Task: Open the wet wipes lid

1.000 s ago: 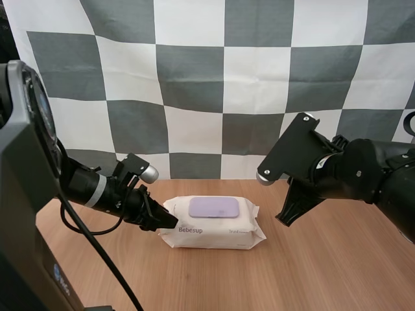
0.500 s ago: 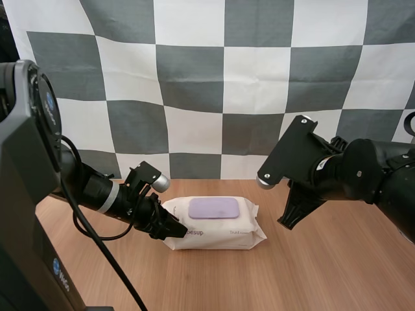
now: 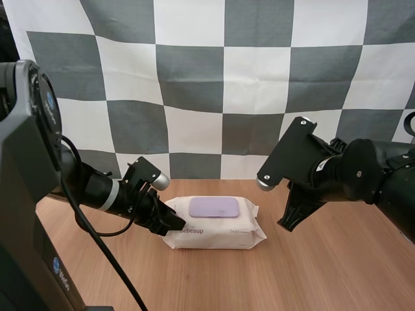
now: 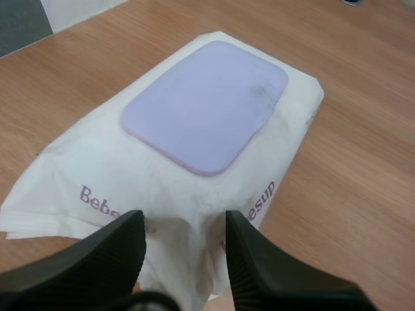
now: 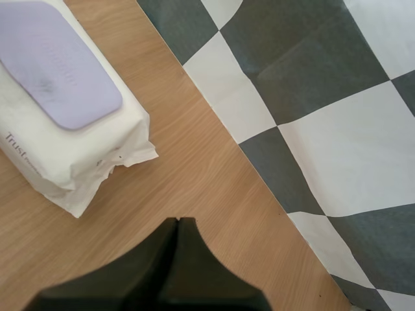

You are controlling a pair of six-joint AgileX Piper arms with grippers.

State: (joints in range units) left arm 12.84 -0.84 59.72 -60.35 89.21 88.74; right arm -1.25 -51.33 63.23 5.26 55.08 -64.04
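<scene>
The white, soft-wrapped pack of wet wipes (image 3: 217, 232) lies flat on the light wooden table (image 3: 324, 272), between the two arms; its left end sits between the black fingers of the left gripper (image 4: 185, 223), which are still part open; the film bunches and creases up in the gap between the ribbed inner faces; in the high view this gripper comes in low from the left, its tips at the pack's near left corner. The right gripper (image 5: 178, 223) hangs off the pack's right end, apart from it and above bare wood; its fingers lie together as one dark wedge, clamped on nothing.

The pack is a plump white pillow with crimped ends and purple lettering along its near side; the pale lilac, rounded-rectangle plastic lid (image 4: 204, 103) lies flush on top, closed, with a faint dark smudge near one corner.

Bare table surrounds the pack in front and to the right; the table's far edge runs just behind it.
</scene>
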